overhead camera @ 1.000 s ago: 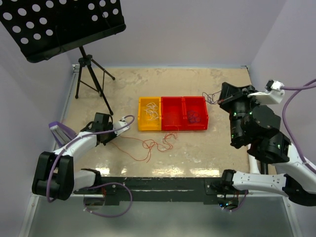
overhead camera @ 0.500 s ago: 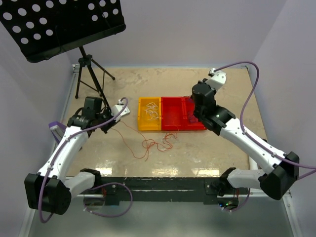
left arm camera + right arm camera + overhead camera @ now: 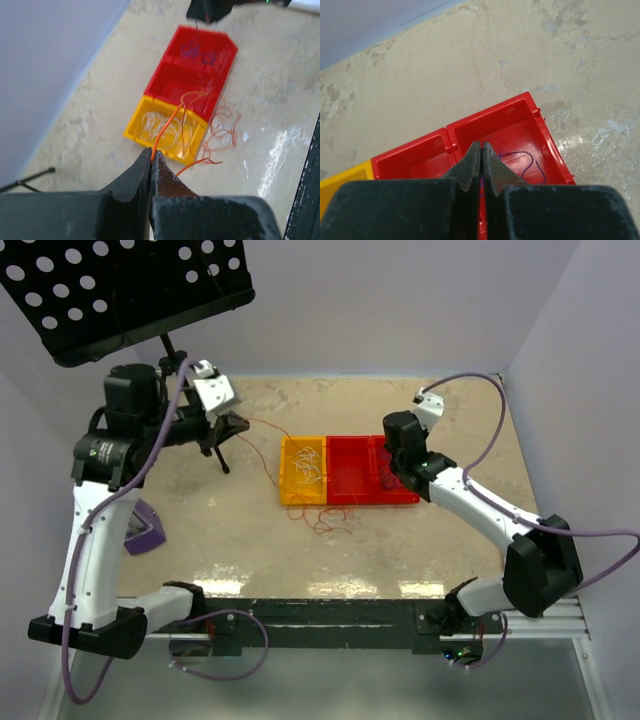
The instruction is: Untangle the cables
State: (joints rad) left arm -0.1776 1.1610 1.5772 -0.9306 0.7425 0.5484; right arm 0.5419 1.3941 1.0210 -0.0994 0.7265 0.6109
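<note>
L arm is up high by the music stand (image 3: 120, 290). Left hand (image 3: 151, 159) is pinched tight partway along the orange cable (image 3: 167, 122), fingers basically touching w/ just the strand between them. From there the cable hangs across the yellow bin (image 3: 300, 498), arcs over toward the mid red bin (image 3: 177, 84), then drops to the tabletop (image 3: 420, 540). The rest of it sits there in a loose tangle (image 3: 222, 127) just beside the bins' near side.

Three bins in a row, touching: yellow, red, red. White cables (image 3: 165, 131) are curled up in the yellow one. Purple cables (image 3: 196, 51) are in the far red bin (image 3: 510, 132). The mid red one looks bare apart from the orange strand crossing over it.

Right hand (image 3: 481, 147) is over that far red bin, tips well above it and pointing more sideways than down, jaws pressed together. There's a purple strand on the bin floor below the tips, but can't tell if any of it is actually pinched.

Also a small purple thing (image 3: 143, 530) on the tabletop over by the L arm, no idea what it is.
</note>
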